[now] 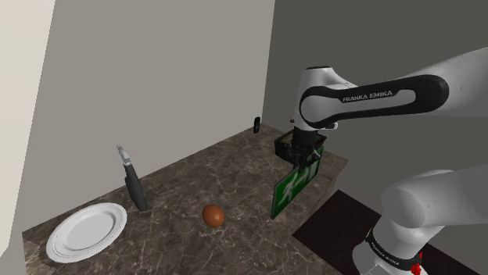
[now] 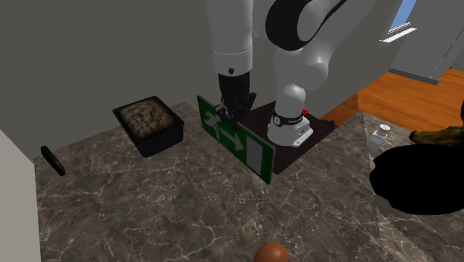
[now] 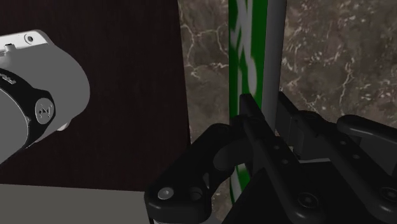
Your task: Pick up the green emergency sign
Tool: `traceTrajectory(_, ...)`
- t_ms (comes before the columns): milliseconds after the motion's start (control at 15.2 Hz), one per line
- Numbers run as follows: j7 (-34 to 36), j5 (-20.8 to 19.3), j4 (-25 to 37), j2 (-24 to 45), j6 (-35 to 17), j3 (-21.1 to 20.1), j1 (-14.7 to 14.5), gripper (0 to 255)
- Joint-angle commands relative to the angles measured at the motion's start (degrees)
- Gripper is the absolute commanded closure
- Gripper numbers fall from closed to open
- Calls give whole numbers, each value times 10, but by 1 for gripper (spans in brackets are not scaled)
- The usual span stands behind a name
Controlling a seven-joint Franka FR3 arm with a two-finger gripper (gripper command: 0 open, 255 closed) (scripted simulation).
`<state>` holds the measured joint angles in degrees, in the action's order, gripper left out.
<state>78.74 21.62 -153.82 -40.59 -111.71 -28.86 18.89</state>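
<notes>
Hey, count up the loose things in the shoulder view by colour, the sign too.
Green: 1, the emergency sign, held by the gripper.
White: 1, the plate.
Brown: 1, the ball.
Black or dark: 3, the bottle, the bin, the small slab.
Total: 6.

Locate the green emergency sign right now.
Clamped in the black tool, the flat green sign tilts over the dark marble counter, right of the brown ball in the shoulder view.

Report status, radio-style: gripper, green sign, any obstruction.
Fingers shut on green sign. Sign hangs tilted, apparently off the counter. Brown ball, plate well clear.
</notes>
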Motion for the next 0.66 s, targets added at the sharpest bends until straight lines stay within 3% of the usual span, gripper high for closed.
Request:
traceTrajectory(0,1,-5,13,-6,19,6,1,255)
traceTrajectory(594,4,-19,58,-22,79,24,4,255)
